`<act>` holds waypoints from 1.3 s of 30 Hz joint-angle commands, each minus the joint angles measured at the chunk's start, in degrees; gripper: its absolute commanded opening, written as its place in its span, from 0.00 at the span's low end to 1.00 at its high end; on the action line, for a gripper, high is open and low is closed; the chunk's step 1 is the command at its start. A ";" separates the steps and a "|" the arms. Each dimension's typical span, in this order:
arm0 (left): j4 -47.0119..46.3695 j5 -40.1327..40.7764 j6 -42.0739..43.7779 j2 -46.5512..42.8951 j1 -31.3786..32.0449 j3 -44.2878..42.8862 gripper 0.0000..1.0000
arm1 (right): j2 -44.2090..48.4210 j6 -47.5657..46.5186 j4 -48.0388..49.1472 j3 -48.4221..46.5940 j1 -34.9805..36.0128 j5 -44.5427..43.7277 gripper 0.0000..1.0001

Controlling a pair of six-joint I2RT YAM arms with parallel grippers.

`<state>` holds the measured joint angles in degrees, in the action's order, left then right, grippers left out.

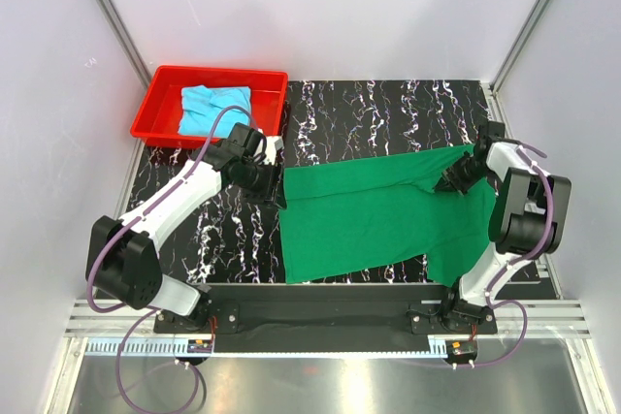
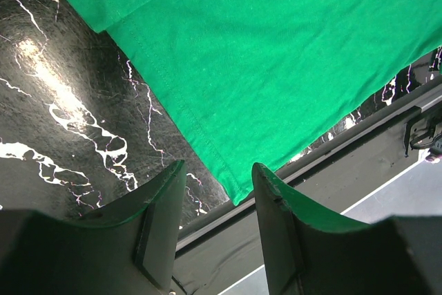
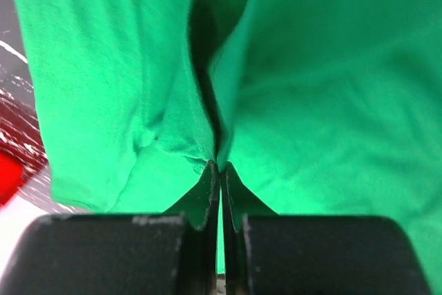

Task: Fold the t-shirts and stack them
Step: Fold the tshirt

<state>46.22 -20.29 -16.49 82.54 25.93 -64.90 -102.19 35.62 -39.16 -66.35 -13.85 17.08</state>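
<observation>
1. Arms: the left arm (image 1: pixel 179 196) reaches forward and inward from its base, low over the surface (image 1: pixel 388 113). The left claw (image 1: pixel 272 179) sits at the left edge of the green t-shirt (image 1: pixel 378 215), close to its far left corner.
2. The left claw is part open. Its fingers (image 2: pixel 162 219) stand apart with nothing between them, and the wrist view shows only hem and surface beyond.
3. The right arm (image 1: pixel 524 206) is folded up tight beside its base, with the right claw (image 1: pixel 454 179) pointing inward over the shirt's right end. It is pinched hard on a ridge of green cloth, which gathers into a crease at the tips.
4. The green t-shirt lies spread across the middle of the surface. It is mostly flat and rumpled at the right end.
5. The cyan t-shirt (image 1: pixel 212 109) lies crumpled in the red tray (image 1: pixel 218 71) at the far left corner.
6. Hard to read:
   - The shirt's right edge is hidden behind the right arm.
   - I cannot tell whether the left claw touches the cloth.
   - The right wrist view is almost all green and soft in focus.
7. The surface is black with white veining. Pale walls (image 1: pixel 340 7) close three sides, with metal struts (image 1: pixel 112 7) in the corners, and a metal rail (image 1: pixel 330 348) runs along the near edge.
</observation>
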 commanded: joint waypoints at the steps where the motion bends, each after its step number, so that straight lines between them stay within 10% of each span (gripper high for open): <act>1: -1.48 -1.86 0.67 -0.89 -0.01 -1.10 0.49 | 3.84 6.47 -4.26 1.21 0.66 -3.98 0.00; 15: -2.36 -2.03 0.76 -1.33 -0.01 0.74 0.49 | 8.40 22.89 -2.24 12.29 2.42 -1.71 0.13; 18: -2.80 -2.03 0.58 -1.33 -0.01 1.27 0.49 | 13.32 26.78 1.10 16.33 2.68 0.94 0.28; 23: -2.80 -1.50 0.67 -1.07 -0.09 0.83 0.49 | 17.03 16.70 -8.20 7.13 2.60 -9.16 0.61; 39: -4.91 2.62 0.58 10.52 -0.09 -10.14 0.48 | -7.83 -11.97 -2.24 -26.53 1.29 -26.66 0.72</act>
<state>43.86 -19.53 -16.47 91.15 25.93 -69.93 -105.86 30.30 -42.68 -87.81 -11.75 -5.48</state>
